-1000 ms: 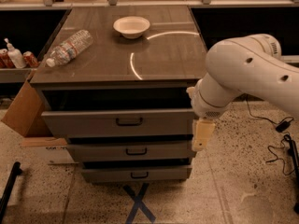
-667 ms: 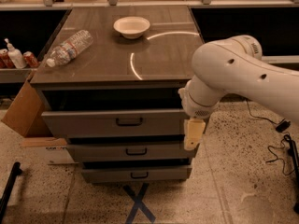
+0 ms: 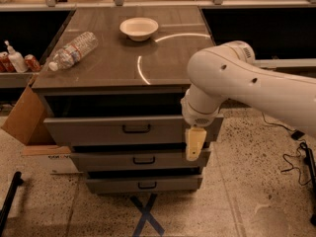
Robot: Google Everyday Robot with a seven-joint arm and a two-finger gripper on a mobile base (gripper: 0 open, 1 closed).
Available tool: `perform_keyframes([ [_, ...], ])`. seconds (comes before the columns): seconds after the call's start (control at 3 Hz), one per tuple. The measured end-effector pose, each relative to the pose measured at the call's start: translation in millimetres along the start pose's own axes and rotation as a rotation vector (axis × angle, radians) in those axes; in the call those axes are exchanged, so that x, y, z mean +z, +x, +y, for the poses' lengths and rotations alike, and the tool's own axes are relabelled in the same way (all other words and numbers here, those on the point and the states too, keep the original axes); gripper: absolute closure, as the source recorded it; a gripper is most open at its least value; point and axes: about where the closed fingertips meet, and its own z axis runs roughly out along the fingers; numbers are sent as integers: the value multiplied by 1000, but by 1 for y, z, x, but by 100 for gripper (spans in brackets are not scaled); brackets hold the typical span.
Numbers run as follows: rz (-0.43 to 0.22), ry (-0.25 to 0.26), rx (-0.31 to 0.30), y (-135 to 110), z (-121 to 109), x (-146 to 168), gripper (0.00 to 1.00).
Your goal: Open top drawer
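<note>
Hanging at right end of top drawer point(image 3: 98, 130), gripper point(image 3: 195, 144) pointing down

Your top drawer point(image 3: 98, 131), grey with a black bar handle, sits slightly pulled out mid-frame; the gripper point(image 3: 195, 144) overlaps its right end.

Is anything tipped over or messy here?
Yes. The water bottle lies on its side on the cabinet top, left of the upright bowl. A cardboard box sits tilted beside the cabinet's left side. The gripper hangs in front of the top drawer's right end.
</note>
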Motion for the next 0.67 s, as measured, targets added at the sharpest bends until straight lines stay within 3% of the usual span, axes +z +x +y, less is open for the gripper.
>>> perform_keyframes([
  [0.67, 23, -45, 27, -6, -4, 34, 0],
])
